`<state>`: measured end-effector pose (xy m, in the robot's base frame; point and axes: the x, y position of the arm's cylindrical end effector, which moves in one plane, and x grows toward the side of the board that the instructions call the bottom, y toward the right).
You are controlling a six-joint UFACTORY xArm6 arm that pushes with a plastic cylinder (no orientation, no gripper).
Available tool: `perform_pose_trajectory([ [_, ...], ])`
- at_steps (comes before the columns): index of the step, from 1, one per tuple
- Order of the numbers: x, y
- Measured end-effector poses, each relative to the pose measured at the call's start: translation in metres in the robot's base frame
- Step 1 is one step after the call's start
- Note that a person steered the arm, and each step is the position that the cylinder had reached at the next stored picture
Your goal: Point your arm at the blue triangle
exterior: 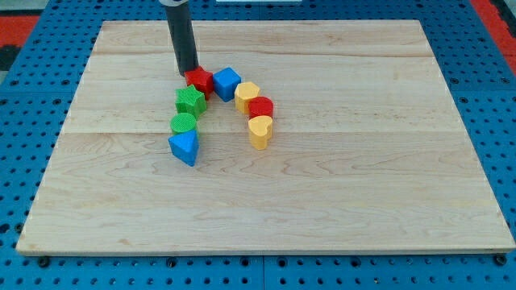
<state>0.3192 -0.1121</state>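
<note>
The blue triangle (185,147) lies left of the board's middle, at the bottom of a curved row of blocks. Just above it sit a green round block (184,123) and a green star-shaped block (190,101). My tip (187,73) is at the top of that row, touching the upper left of a red block (200,80). The tip is well above the blue triangle, with both green blocks between them.
A blue cube (226,83) sits right of the red block. A yellow block (247,96), a red round block (260,107) and a yellow heart-shaped block (260,131) run down the row's right side. The wooden board (339,185) rests on a blue pegboard.
</note>
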Motion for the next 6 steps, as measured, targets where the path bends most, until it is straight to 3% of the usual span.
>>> perform_pose_trajectory([
  [1, -0.003, -0.026],
  [2, 0.027, -0.086],
  [3, 0.084, -0.105],
  [4, 0.133, -0.100],
  [6, 0.155, -0.048],
])
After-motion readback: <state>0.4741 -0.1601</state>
